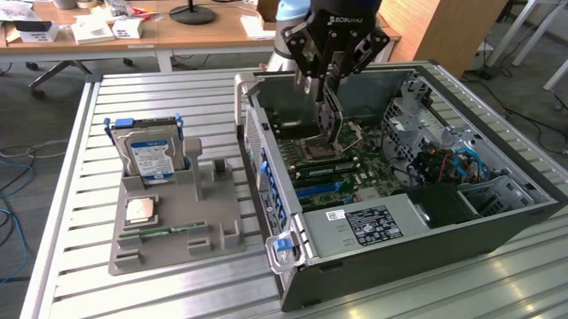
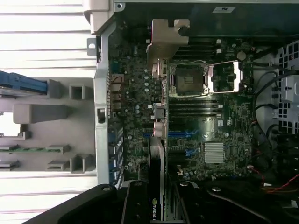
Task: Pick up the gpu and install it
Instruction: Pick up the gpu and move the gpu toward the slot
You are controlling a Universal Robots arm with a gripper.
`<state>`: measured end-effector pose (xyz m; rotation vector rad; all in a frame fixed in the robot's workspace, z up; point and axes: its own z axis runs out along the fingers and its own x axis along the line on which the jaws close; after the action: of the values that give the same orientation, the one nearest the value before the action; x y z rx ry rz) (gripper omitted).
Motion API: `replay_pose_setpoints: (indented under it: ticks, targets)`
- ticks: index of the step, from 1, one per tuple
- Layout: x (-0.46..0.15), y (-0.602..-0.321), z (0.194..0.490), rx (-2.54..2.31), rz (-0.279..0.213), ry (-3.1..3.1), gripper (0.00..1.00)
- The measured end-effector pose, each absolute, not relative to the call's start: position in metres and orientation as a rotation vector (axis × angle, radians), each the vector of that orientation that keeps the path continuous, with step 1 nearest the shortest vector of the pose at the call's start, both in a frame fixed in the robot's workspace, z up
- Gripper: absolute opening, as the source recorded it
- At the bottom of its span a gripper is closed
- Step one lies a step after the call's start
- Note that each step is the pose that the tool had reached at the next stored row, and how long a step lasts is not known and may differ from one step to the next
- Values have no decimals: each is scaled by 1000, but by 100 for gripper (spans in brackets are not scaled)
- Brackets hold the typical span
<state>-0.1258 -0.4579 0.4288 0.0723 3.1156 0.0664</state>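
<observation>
Over the open case [image 1: 497, 222], the gripper [image 1: 324, 86] hung with its fingers clamped on the gpu [image 1: 331, 119], gripping the card by its upper long edge. The gpu was off the tray [image 1: 169, 226] and in the air inside the case, directly below the gripper and apart from the motherboard [image 1: 355, 169].

Its long axis ran roughly level, from the near side toward the back wall of the case, and the exterior view caught it nearly edge-on. In the wrist view the gripper [image 2: 161, 205] held the same card [image 2: 159, 156] as a thin dark strip leading away to the silver bracket [image 2: 167, 39] at its far end.

That far end hovered well above the board, beside the CPU socket [image 1: 324, 151] on its tray side, not over the blue slots [image 1: 315, 191]. By my reading, those slots [image 2: 187, 134] lay flat on the board and off to one side of the card, toward the near side of the exterior view. So the card's length ran level with the board, about square to the slots.
</observation>
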Motion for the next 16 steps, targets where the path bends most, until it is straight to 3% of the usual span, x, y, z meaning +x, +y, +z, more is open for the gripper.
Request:
replay_pose_setpoints:
  ticks: [16]
  targets:
    - [-58,-458,429,72,66,3116,26]
